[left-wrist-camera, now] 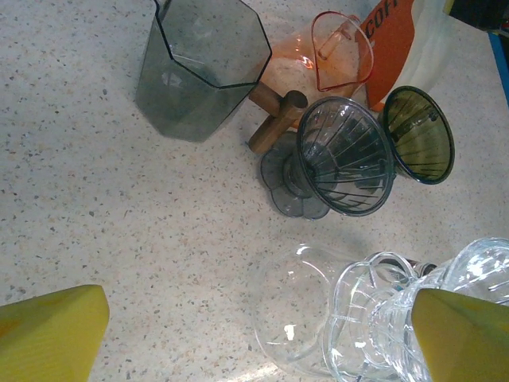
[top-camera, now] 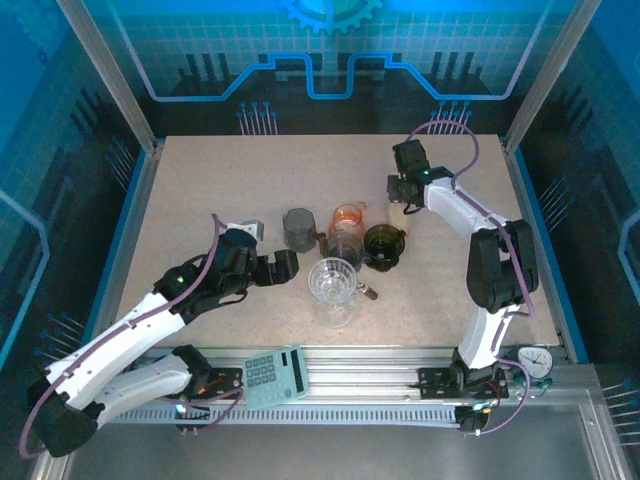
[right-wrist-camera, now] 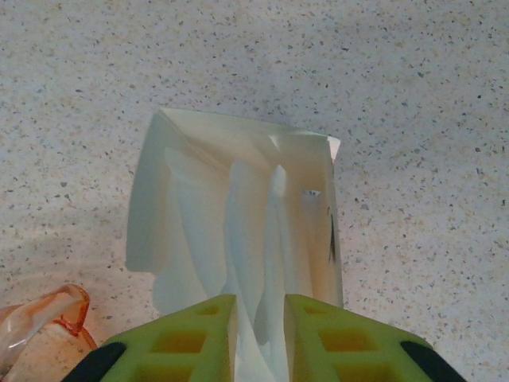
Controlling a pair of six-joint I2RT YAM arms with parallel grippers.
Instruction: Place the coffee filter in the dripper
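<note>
My right gripper (right-wrist-camera: 258, 322) is closing on a white coffee filter (right-wrist-camera: 238, 215). My two yellow-green fingers (right-wrist-camera: 187, 338) are close together, and the paper shows in the thin gap between them. Several filters stand in an open white box past my fingertips, with the speckled worktop (right-wrist-camera: 413, 79) around it. I cannot tell if the filter at my fingers touches the worktop. The rim of the orange dripper (right-wrist-camera: 40, 318) peeks in beside my finger.

Seen from above, this hand is toward the far right corner of the worktop, just past the green dripper (top-camera: 384, 245).

My left gripper (left-wrist-camera: 258, 306) is out in the middle of the worktop. Its yellow fingers (left-wrist-camera: 48, 334) are spread wide apart. The clear glass dripper (left-wrist-camera: 374, 318) sits just beside one of them. A bit farther on stands the dark grey dripper (left-wrist-camera: 342, 155) with its wooden handle (left-wrist-camera: 274, 119), touching the green one. Near them is a grey cup (left-wrist-camera: 199, 72).
</note>
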